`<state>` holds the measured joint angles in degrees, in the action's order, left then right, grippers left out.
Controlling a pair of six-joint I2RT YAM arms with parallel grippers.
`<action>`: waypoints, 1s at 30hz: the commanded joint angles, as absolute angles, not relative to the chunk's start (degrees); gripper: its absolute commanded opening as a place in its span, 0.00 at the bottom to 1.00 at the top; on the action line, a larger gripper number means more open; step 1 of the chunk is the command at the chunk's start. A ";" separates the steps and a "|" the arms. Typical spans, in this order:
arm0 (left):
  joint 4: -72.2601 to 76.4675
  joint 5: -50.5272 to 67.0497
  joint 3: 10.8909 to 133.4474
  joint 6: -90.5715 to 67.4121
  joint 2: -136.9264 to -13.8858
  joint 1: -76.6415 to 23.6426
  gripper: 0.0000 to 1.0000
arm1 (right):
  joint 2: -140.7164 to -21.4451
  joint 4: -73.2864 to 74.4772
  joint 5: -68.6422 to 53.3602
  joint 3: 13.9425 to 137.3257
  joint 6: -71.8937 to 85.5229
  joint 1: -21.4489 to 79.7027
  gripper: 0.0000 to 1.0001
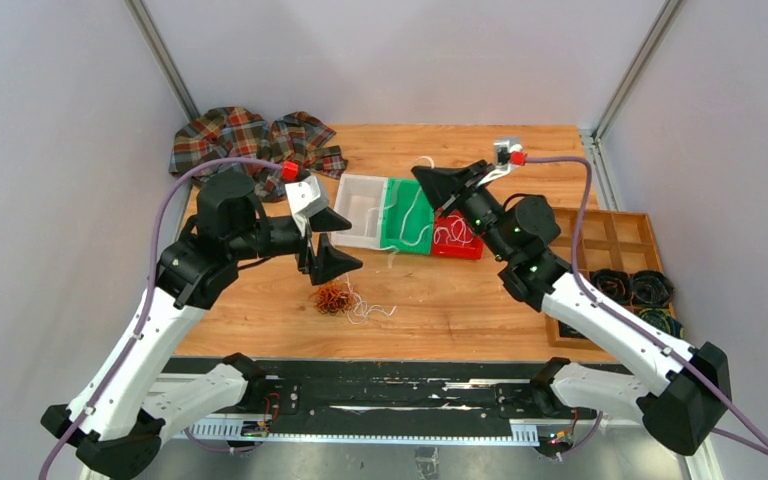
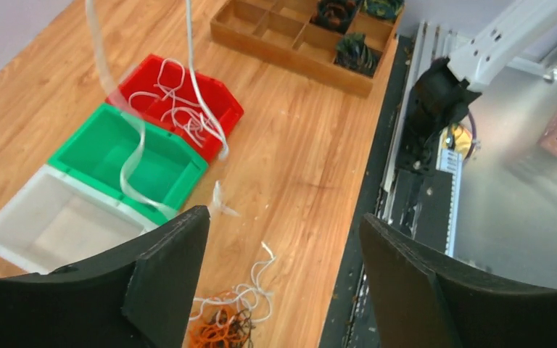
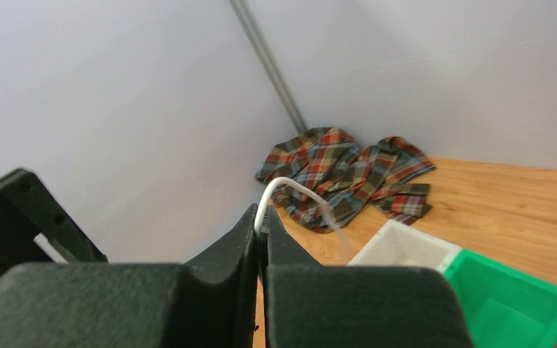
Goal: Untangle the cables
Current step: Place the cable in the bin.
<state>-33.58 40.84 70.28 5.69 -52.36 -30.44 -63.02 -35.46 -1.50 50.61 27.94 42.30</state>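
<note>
A small tangle of orange-brown and black cables lies on the wooden table with a loose white cable beside it; the tangle also shows in the left wrist view. My left gripper is open and empty above and just behind the tangle, as its wrist view also shows. My right gripper is shut on a white cable and holds it up high; the cable hangs down over the green bin. More white cables lie in the red bin.
A white bin stands left of the green one. A wooden compartment tray with dark rolled coils sits at the right edge. A plaid cloth lies at the back left. Walls enclose the table.
</note>
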 commanded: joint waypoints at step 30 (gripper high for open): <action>-58.79 20.75 75.35 20.49 -48.77 -31.11 0.98 | -62.60 -25.38 -2.06 55.58 9.90 25.68 0.00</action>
<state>-57.10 22.57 75.09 19.20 -49.95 -30.81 -61.71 -24.82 -1.91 53.87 12.27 27.24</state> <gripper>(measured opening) 0.978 0.012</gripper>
